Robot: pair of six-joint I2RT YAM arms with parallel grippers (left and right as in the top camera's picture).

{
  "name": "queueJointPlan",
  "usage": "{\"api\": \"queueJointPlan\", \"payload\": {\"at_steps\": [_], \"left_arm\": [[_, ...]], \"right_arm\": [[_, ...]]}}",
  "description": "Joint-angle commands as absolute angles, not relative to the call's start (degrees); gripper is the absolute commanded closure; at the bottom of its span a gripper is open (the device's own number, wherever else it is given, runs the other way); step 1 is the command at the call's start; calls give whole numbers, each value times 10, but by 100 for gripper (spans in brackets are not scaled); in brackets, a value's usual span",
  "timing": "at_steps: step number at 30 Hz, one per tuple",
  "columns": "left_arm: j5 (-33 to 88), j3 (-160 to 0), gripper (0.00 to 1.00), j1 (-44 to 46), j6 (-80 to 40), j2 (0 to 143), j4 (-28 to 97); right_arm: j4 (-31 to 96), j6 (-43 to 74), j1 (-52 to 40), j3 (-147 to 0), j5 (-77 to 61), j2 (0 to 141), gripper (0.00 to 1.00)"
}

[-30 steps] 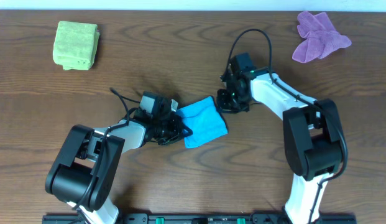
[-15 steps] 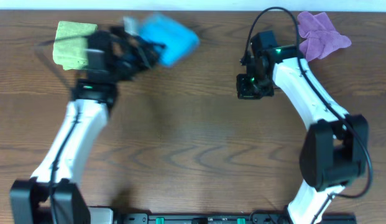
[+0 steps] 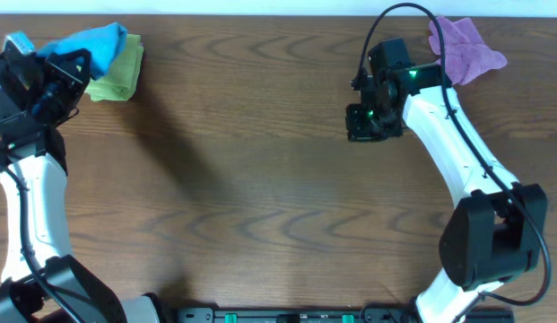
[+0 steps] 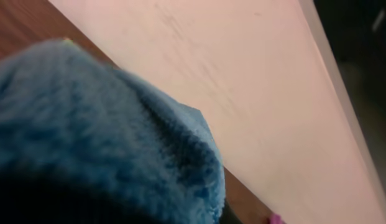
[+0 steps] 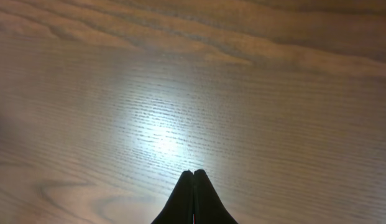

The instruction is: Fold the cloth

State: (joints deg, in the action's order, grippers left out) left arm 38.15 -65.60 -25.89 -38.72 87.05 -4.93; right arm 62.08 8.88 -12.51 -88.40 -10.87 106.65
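A: where's the blue cloth at?

B: far left corner of the table, bunched up and pinched tight in the left gripper, covering part of the green cloth.

A: and the right gripper?

B: fingers pressed together over bare wood, holding nothing (purple cloth sits nearby).
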Motion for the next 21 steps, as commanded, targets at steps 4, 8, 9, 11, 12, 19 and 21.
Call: {"api": "queueJointPlan", "payload": {"at_steps": [4,8,9,11,12,19,21], "left_arm": [[366,-658,94,-258,-368,937,-112],[408,-665,95,-258,-368,1000,-191],[410,-671,94,-258,-368,1014,-196],[426,-694,95,-258,-349,1042,-196],[449,-714,95,-258,-336,1061,-196],[490,-828,95,-258,-264,1134,-125],[489,-839,95,-258,-231,1134,-115]], "right_arm": [[632,81,-133,-894,-109,1057,98],[635,81,-142,-894,-109,1057,99],[635,81,-144,-894,-110,1057,99],[635,81,-149,-894,-109,1057,98],[635,81,-152,-894,-109,1057,98],[635,87,-166,-894,-109,1057,99],[634,92,-166,-894,-109,1057,98]]}}
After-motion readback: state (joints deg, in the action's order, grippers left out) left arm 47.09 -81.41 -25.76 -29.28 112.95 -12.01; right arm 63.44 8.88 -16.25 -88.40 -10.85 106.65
